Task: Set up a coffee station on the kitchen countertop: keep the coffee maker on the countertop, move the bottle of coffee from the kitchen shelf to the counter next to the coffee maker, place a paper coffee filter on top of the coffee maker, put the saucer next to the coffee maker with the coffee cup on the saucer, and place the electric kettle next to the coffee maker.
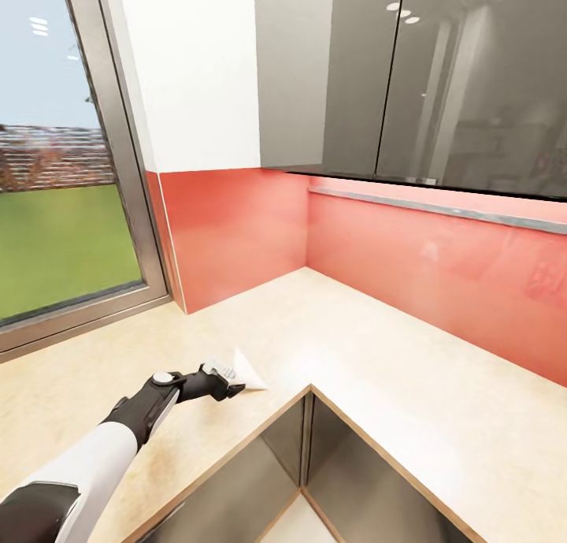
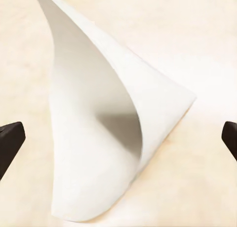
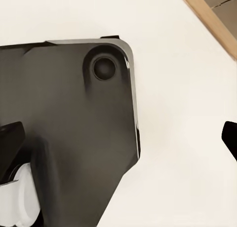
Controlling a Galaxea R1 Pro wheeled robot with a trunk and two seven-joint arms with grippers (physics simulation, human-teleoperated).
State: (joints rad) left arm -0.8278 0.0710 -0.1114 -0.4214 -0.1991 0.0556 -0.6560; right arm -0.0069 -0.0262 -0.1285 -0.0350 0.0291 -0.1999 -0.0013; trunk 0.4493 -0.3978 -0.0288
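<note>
A white cone-shaped paper coffee filter [image 1: 249, 374] lies on the beige countertop [image 1: 378, 346], close to its inner front corner. My left gripper [image 1: 229, 384] reaches it from the left and is open. In the left wrist view the filter [image 2: 108, 138] sits between the two black fingertips [image 2: 11, 140], which stand wide apart at either side without touching it. My right gripper [image 3: 118, 140] is open with nothing in it, hanging over my dark base [image 3: 74, 138] and the pale floor. The coffee maker, bottle, saucer, cup and kettle are out of view.
The L-shaped counter wraps a corner with a red backsplash [image 1: 236, 236]. Grey glossy wall cabinets [image 1: 394, 78] hang above the right run. A large window [image 1: 55, 212] stands at the left. Dark cabinet fronts [image 1: 346, 480] drop below the counter's wood-edged front.
</note>
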